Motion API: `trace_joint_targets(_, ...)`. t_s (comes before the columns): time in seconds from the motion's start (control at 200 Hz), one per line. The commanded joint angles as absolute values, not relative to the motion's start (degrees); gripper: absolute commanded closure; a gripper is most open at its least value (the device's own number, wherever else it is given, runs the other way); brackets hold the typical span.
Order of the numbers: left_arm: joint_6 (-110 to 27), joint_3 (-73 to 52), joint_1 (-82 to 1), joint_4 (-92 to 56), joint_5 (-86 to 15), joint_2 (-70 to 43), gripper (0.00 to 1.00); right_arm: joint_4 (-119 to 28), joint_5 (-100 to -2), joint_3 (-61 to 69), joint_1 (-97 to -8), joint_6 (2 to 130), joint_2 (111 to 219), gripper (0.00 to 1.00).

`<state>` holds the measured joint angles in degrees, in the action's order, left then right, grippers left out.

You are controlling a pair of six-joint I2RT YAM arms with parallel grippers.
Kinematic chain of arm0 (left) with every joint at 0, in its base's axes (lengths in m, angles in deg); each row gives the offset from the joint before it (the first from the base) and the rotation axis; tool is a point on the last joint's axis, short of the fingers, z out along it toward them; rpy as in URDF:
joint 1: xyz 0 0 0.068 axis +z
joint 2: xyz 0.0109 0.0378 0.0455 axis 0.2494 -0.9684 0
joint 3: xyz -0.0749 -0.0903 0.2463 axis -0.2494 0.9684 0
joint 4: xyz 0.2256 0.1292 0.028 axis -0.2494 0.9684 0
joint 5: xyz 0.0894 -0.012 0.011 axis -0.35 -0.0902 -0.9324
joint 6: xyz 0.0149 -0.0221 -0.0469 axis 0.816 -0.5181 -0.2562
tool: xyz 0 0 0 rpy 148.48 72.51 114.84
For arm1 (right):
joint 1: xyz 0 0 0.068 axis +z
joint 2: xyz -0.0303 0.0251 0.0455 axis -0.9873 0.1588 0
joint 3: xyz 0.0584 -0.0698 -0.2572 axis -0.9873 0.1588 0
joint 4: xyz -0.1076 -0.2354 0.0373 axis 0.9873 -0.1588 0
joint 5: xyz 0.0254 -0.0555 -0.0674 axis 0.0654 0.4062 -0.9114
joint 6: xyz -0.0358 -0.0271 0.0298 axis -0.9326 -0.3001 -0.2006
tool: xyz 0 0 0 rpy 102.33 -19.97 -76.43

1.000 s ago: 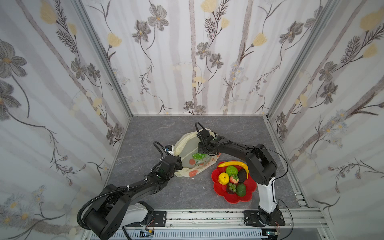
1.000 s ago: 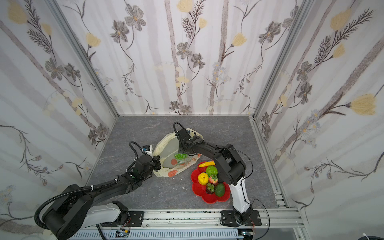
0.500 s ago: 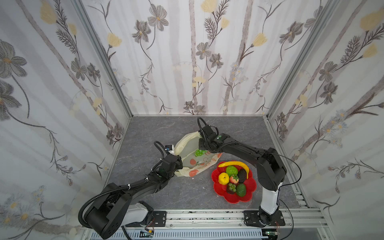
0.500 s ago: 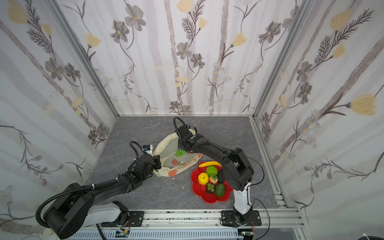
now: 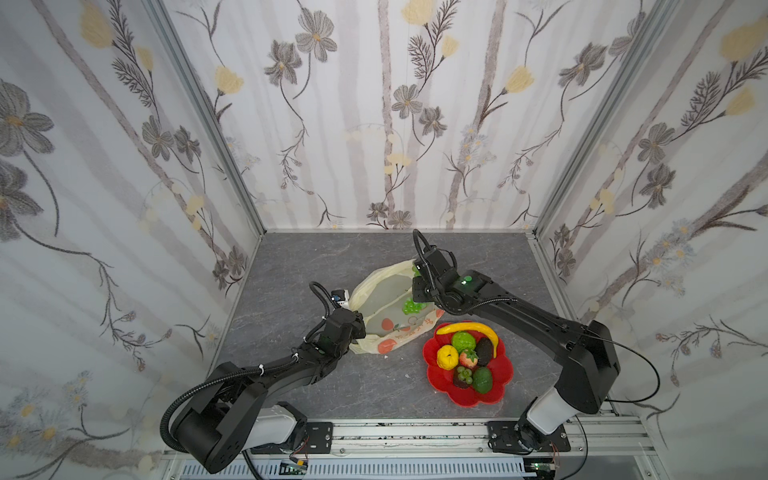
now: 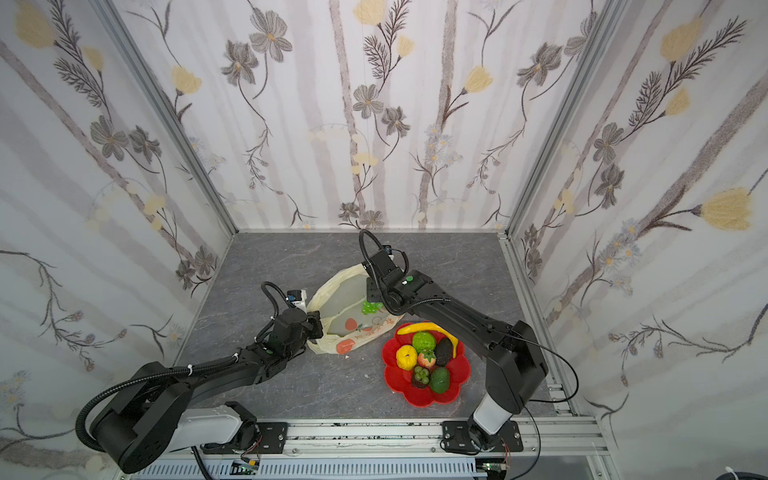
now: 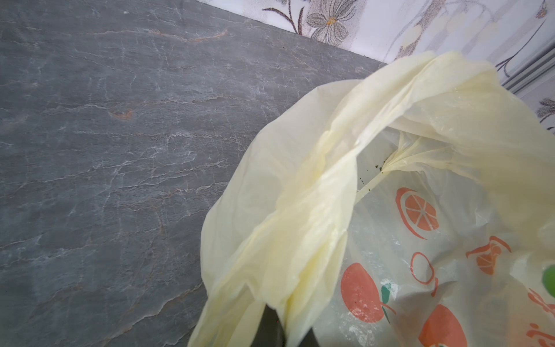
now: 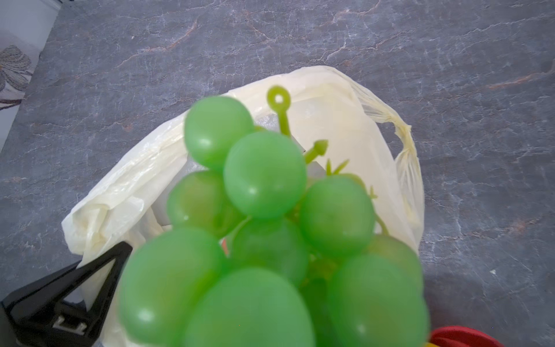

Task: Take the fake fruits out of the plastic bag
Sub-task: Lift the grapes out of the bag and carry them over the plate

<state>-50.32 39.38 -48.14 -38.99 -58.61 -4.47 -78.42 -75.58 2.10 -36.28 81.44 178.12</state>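
Nearest me, just beside the plastic bag [image 5: 380, 297], the red dish [image 5: 469, 399] already carries the other fake fruits [image 5: 465, 357]. My left gripper [image 5: 358, 329] stays pinched tight on the bag's left edge, propping the mouth open. And up it comes! The grape bunch [image 5: 413, 306], down inside the bag a second ago, now dangles over its far side, clamped in my right gripper [image 5: 417, 292]. I reckon that's the last fruit, so only the carry to the dish remains.
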Motion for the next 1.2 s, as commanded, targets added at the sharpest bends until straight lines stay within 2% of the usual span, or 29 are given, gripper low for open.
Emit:
trace_joint_targets(0.0, -49.96, 38.92, -48.15, -39.6, -59.77, -4.75, 1.0, -80.68, -78.71, 4.34, -35.7, 80.35, 174.25, 0.63)
trace_joint_targets(0.21, -49.71, 38.92, -48.04, -39.56, -60.05, -4.75, 1.0, -84.95, -81.04, 9.59, -34.19, 80.06, 167.01, 0.63)
trace_joint_targets(0.654, -50.0, 38.48, -48.07, -39.55, -59.57, -5.98, 1.0, -94.4, -85.87, 18.57, -24.38, 80.39, 155.87, 0.65)
trace_joint_targets(1.194, -49.79, 38.55, -48.13, -39.51, -59.75, -6.65, 1.0, -107.56, -90.03, 23.61, -13.06, 90.9, 154.19, 0.65)
